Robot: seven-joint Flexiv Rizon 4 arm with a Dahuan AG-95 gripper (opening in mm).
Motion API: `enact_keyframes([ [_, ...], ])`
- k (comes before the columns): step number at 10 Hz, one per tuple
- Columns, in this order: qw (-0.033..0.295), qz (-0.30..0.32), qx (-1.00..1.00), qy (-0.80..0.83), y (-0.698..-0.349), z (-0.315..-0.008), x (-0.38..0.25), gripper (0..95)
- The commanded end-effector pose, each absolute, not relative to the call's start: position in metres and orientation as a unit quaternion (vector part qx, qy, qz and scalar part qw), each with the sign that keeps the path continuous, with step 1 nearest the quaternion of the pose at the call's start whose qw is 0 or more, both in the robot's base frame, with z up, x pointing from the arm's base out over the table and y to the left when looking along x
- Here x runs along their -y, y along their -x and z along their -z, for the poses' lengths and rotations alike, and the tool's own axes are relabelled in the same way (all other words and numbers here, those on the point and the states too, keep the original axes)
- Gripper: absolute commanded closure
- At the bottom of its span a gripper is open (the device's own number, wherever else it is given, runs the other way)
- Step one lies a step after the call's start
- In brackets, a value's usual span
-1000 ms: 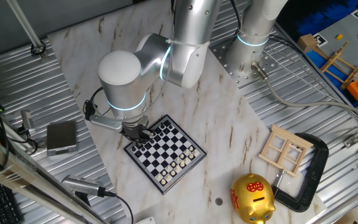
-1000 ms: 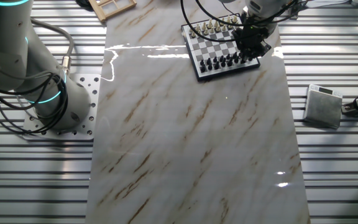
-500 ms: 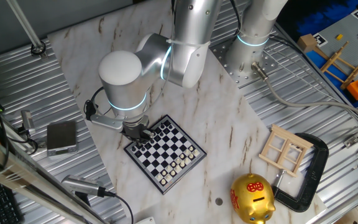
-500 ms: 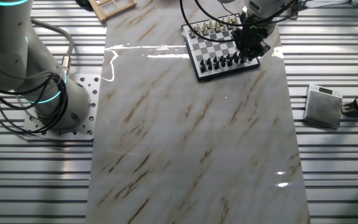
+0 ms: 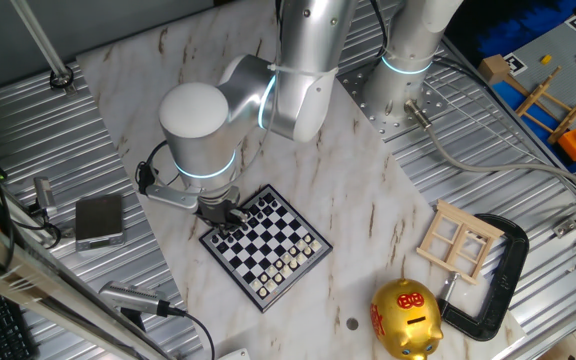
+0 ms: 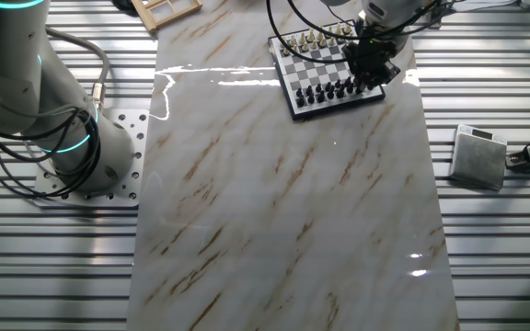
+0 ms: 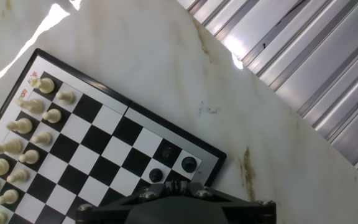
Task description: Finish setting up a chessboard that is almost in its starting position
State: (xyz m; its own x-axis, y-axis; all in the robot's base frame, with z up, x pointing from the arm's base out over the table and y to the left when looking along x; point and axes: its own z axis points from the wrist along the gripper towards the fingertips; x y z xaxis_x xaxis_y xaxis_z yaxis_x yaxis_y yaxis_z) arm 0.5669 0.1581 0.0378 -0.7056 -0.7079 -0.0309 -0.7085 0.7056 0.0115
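1. Location: the chessboard [image 5: 265, 246] lies flat on the marbled desk [image 6: 283, 202], near one edge, well apart from the pale wooden frame [image 5: 458, 240] and the gold piggy bank [image 5: 405, 318].
2. Step in hand, as judged: the gripper [image 6: 370, 66] is low over the black-piece corner of the board, either seating or collecting a piece there.
3. Fingers: almost shut; whether anything is held cannot be told.
4. Next move calls for a straight vertical lift, so neighbouring black pieces [image 6: 329, 91] stay standing.
5. View differences: all views show the white pieces [image 7: 33, 130] ranked along one side; the fixed and hand views alike show the gripper's position over the board.
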Motion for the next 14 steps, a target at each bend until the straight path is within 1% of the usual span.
enact_keyframes([
  [1,0.011,-0.012,-0.923,0.384,-0.5670,-0.0374,-0.1585,95.0],
  [11,0.011,-0.015,-0.923,0.385,-0.5670,-0.0374,-0.1585,95.0],
  [12,0.011,-0.016,-0.923,0.385,-0.5670,-0.0374,-0.1585,76.0],
  [14,0.010,-0.016,-0.922,0.387,-0.5667,-0.0372,-0.1586,76.0],
])
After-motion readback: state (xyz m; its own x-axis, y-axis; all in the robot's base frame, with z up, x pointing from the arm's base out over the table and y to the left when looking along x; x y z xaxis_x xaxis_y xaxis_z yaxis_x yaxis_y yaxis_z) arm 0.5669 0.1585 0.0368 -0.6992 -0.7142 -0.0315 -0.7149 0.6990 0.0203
